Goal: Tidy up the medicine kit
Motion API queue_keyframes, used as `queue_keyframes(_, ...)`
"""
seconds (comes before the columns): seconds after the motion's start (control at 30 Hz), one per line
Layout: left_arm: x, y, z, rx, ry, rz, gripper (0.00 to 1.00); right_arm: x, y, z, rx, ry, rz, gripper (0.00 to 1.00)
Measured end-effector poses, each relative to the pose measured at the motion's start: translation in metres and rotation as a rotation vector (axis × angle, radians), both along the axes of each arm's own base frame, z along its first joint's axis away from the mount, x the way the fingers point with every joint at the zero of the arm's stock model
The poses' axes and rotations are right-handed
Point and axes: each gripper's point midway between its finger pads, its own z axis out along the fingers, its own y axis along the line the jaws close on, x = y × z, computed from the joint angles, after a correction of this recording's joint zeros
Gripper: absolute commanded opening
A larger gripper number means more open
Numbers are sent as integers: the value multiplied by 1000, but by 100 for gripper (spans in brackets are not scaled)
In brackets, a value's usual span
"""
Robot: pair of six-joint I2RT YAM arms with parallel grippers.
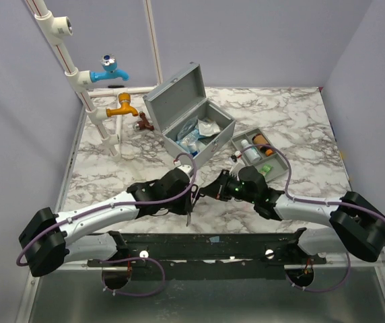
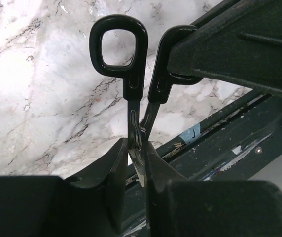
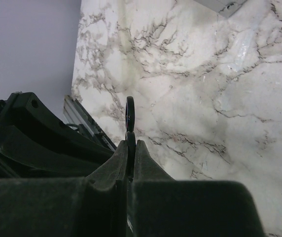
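Left wrist view: the left gripper [image 2: 137, 150] pinched the black scissors [image 2: 132, 86] at the blades while the right gripper [image 3: 130, 150] clamped one handle loop. The left gripper was opening to hand them over, short of the open medicine kit [image 1: 172, 91] behind.

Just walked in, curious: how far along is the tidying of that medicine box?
Done: the medicine kit stands open, packets inside, its tray out beside it holding bottles. In hand: the scissors, left gripper on the blades, right gripper on a handle. Left, probably: stow scissors, refit tray, close lid.
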Motion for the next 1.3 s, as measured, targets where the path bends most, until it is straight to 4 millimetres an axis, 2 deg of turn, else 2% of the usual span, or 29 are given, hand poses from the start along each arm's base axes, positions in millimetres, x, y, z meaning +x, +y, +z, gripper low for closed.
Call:
queue_keyframes(0.1, 1, 1, 13, -29, -41, -13, 36, 1, -1, 9, 13, -22, -5, 1)
queue_keyframes(0.17, 3, 1, 24, -55, -80, -18, 39, 2, -3, 9, 5, -30, -13, 1)
queue_keyframes(0.27, 8, 2, 53, -118, -164, -17, 49, 3, -6, 7, -16, -35, -21, 1)
queue_keyframes(0.43, 20, 10, 99, -193, -309, 16, 59, 8, -8, 12, -34, -50, -39, 1)
queue_keyframes(0.57, 26, 24, 127, -235, -408, 61, 68, 19, -4, 38, -9, -100, -67, 1)
queue_keyframes(0.67, 28, 35, 142, -255, -470, 91, 70, 30, -2, 62, 19, -145, -106, 1)
queue_keyframes(0.87, 32, 51, 153, -243, -541, 121, 75, 60, -5, 106, 64, -219, -213, 1)
queue_keyframes(1.03, 34, 58, 156, -230, -573, 129, 80, 109, -11, 144, 96, -268, -310, 1)
queue_keyframes(1.17, 35, 59, 156, -235, -591, 131, 86, 148, -28, 153, 94, -280, -388, 1)
queue_keyframes(1.27, 35, 59, 150, -230, -593, 128, 99, 175, -37, 152, 96, -274, -431, 1)
queue_keyframes(1.3, 35, 59, 148, -228, -595, 127, 99, 183, -38, 150, 94, -267, -438, 0)
